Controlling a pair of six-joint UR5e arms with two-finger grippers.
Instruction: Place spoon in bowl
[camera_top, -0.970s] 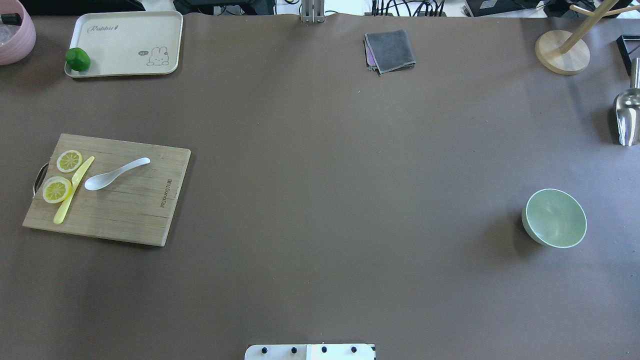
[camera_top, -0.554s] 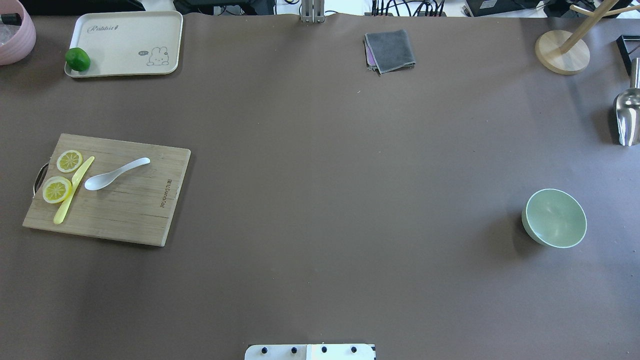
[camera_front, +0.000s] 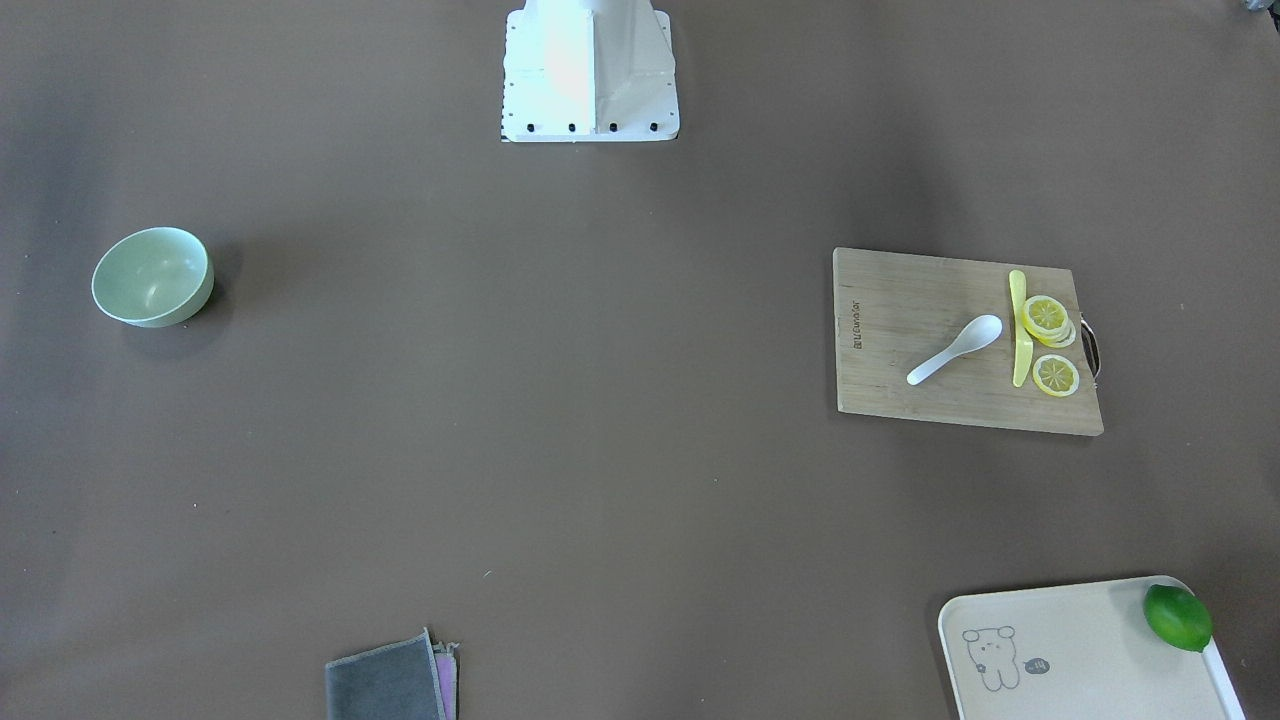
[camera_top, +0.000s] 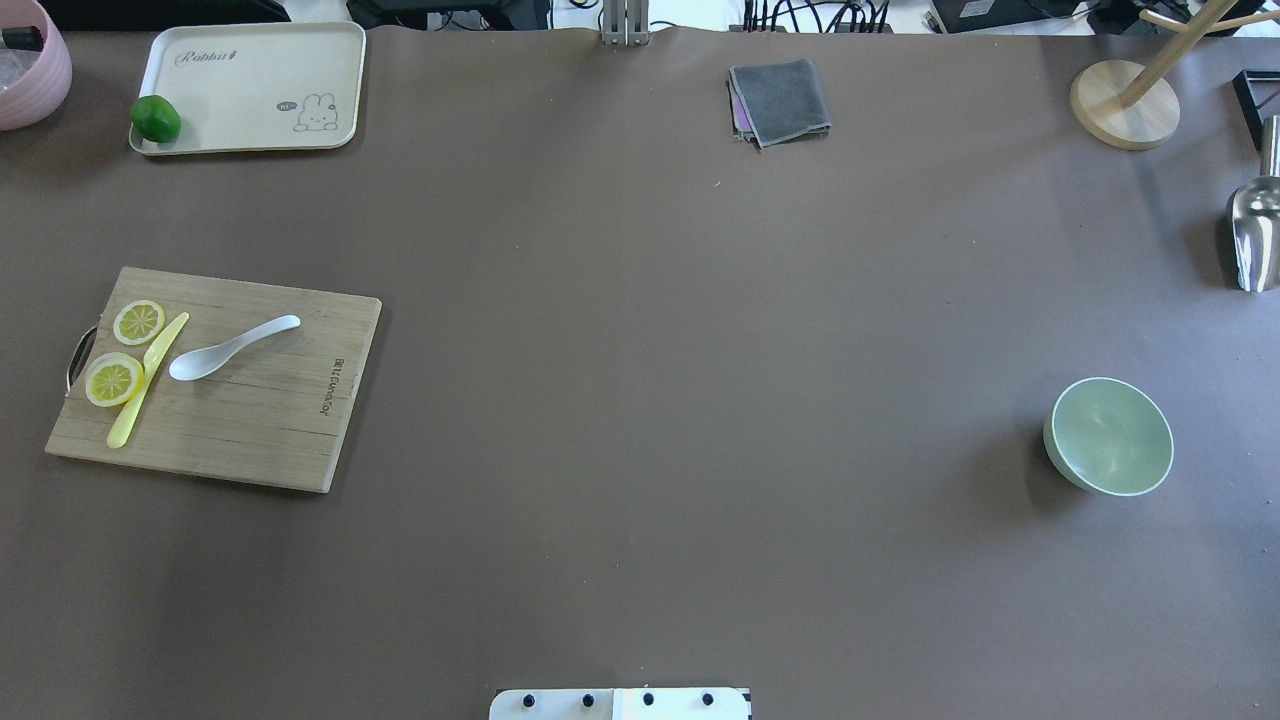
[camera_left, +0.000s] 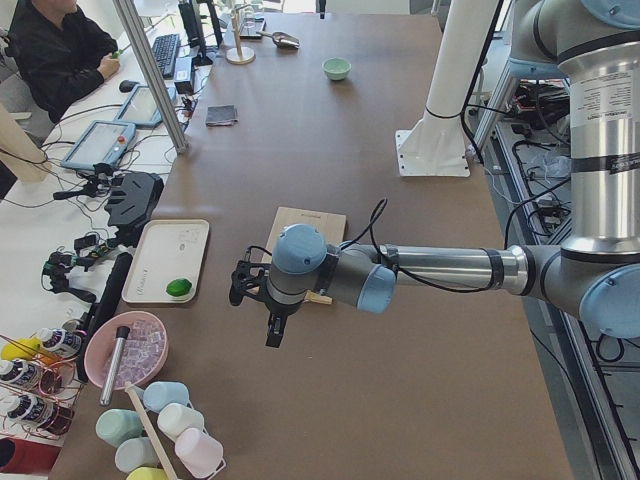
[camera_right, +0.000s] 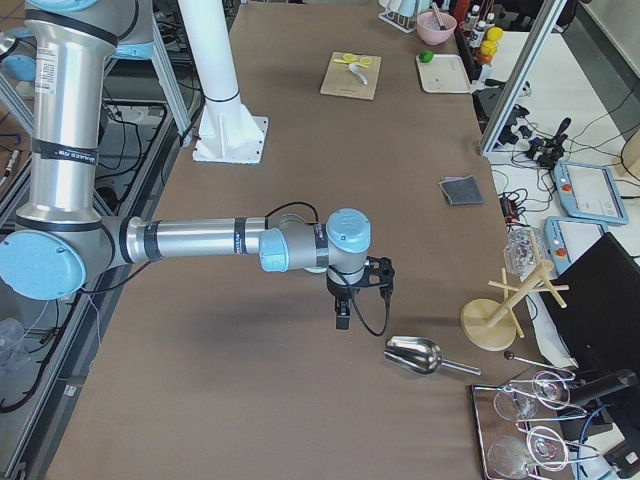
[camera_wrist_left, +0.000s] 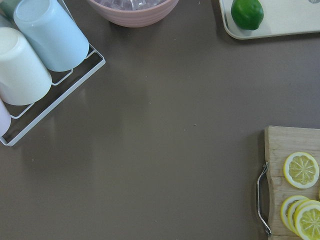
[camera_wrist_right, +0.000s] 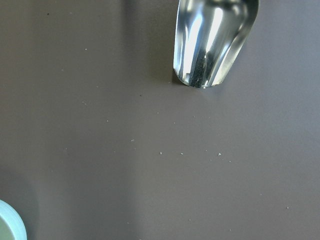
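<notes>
State of both jaws cannot be told; spoon (camera_top: 232, 347) lies left, bowl (camera_top: 1108, 436) far right, so a weak grip may drop it midway.

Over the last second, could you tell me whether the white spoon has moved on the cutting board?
No. The spoon lies in the same spot on the cutting board, its scoop beside the yellow knife as before.

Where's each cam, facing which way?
Front-facing: across table, facing robot; base on top.
Overhead: behind robot, looking down; shares spoon, bowl with front-facing.
Exterior left: left table end; left gripper near.
Exterior right: right end; right gripper near.
Left wrist: down on lime, cutting board.
Right wrist: down on metal scoop, bowl rim.
</notes>
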